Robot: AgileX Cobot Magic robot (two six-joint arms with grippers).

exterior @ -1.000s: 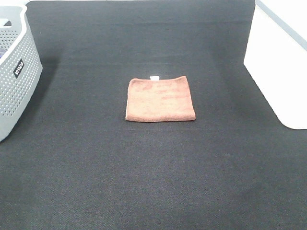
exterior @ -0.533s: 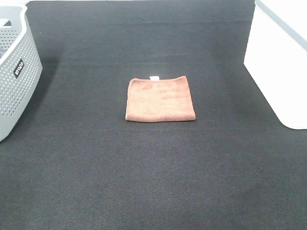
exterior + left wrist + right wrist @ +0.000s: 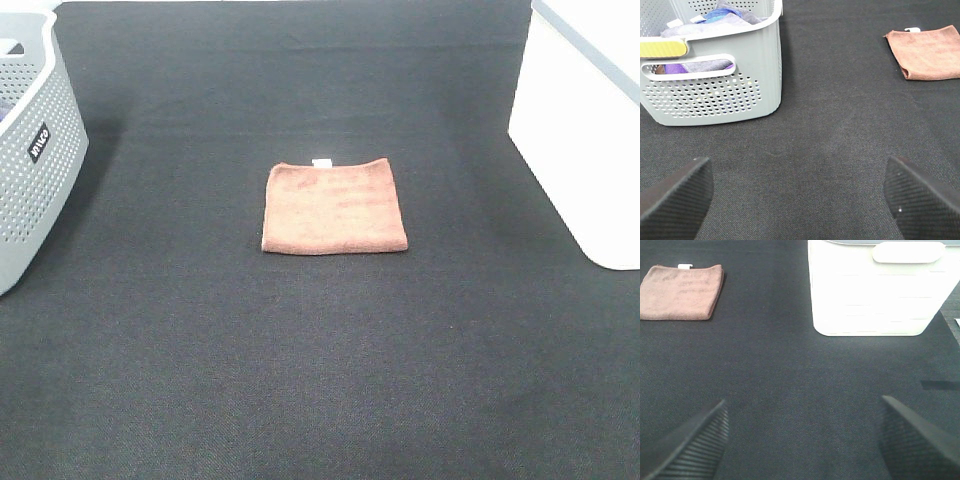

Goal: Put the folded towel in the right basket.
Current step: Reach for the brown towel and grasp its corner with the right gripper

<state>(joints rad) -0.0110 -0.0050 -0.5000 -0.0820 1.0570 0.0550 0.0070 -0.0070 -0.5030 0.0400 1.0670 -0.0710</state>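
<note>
A grey basket (image 3: 30, 150) stands at the left edge of the black table (image 3: 180, 360), the left gripper (image 3: 800, 197) spread wide and empty near it. The folded brown towel (image 3: 334, 207) lies flat at mid-table, well apart from both baskets, its sides square to the table and its white tag on the far edge. The right gripper (image 3: 801, 440), also wide and empty, faces the white basket (image 3: 585, 130) at the right edge. The towel lies inward of it, so that arm looks better placed for the carry.
</note>
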